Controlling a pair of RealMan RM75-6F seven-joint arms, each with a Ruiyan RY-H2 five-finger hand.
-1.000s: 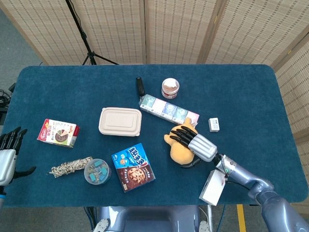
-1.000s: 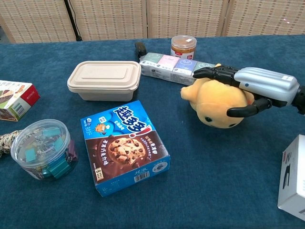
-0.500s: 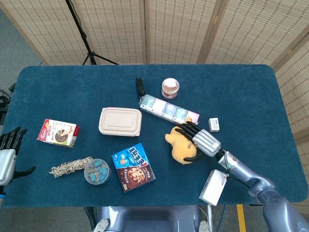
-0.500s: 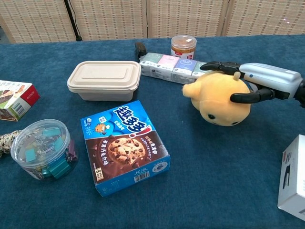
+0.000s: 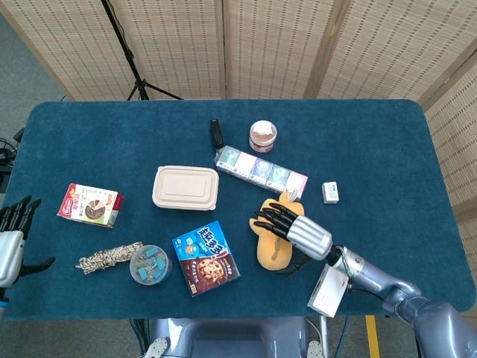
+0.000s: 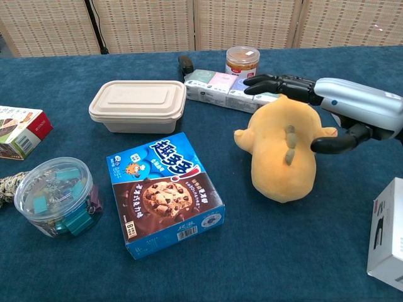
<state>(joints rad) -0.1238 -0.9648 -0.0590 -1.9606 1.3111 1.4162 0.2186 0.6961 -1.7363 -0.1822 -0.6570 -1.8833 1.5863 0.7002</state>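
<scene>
Moving over yellow plush toy (image 6: 280, 157), right hand (image 6: 343, 107), fingers (image 6: 277, 82) spread, grip unclear

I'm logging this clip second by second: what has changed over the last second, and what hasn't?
The right hand has turned the yellow plush toy over: its face showed before, now its back with the small tail faces up, and it lies stretched toward the table's near edge. The fingers reach over it, thumb beside it. The left hand, the cookie box and the lunch box stayed put.
</scene>
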